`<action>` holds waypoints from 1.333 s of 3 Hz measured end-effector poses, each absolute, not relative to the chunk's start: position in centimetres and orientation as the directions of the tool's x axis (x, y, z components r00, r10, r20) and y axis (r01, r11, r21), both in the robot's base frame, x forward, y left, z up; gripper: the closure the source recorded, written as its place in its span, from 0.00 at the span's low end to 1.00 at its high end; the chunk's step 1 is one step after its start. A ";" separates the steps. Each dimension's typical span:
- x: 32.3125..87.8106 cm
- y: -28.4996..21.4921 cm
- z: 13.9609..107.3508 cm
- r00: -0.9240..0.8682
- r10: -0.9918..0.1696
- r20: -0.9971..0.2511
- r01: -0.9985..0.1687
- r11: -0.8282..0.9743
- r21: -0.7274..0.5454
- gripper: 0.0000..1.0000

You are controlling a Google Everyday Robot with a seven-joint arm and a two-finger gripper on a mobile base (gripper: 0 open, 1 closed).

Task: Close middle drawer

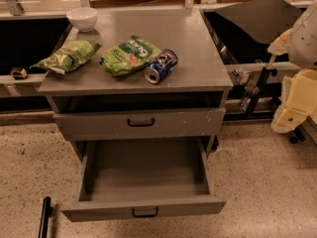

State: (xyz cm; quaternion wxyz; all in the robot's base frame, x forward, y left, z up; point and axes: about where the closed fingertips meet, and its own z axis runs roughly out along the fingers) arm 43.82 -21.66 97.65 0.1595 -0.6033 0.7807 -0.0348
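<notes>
Grey middle drawer (148,172): pulled out wide
Tool (289,117): right of table (198,58), apart from drawer, grip state open

Only 1 arm (305,36) shows, white and cream, well to the right of the middle drawer (143,170) and partly cut off. The gripper (290,115) hangs at its lower end, tilted toward the drawer and apart from it.

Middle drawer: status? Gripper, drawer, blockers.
Gripper at right edge, well clear of the drawer. Middle drawer pulled out, tray empty, handle untouched. Black bar on floor at left, not in its path.
</notes>
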 end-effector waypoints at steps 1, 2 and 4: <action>43.8 -21.7 97.7 -0.221 -0.953 -0.207 -0.931 0.270 -0.247 0.00; 44.9 -21.8 96.1 -0.251 -0.945 -0.211 -0.923 0.300 -0.242 0.00; 47.2 -16.8 78.0 -0.182 -0.948 -0.260 -0.957 0.231 -0.175 0.00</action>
